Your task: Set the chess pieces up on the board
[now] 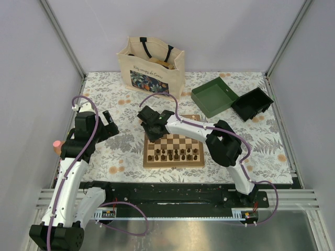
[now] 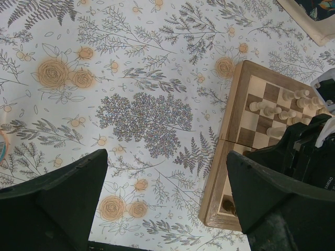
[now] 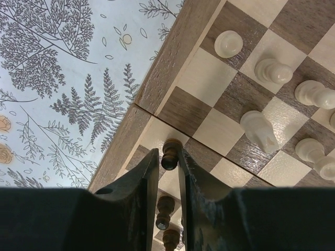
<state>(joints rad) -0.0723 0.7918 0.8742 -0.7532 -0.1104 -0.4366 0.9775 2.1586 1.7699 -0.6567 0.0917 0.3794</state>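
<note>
The tan-and-brown checkered board (image 1: 174, 165) lies mid-tabletop (image 1: 120, 94), with dark pieces (image 1: 172, 154) along its near rows. Only the right wrist view shows the right gripper (image 3: 168, 150) narrowly straddling a dark pawn (image 3: 170, 157) by the board's edge; I cannot tell whether it is gripped. Cream pieces (image 3: 259, 130) stand nearby. The left gripper (image 2: 166, 157) gapes wide above the tabletop.
</note>
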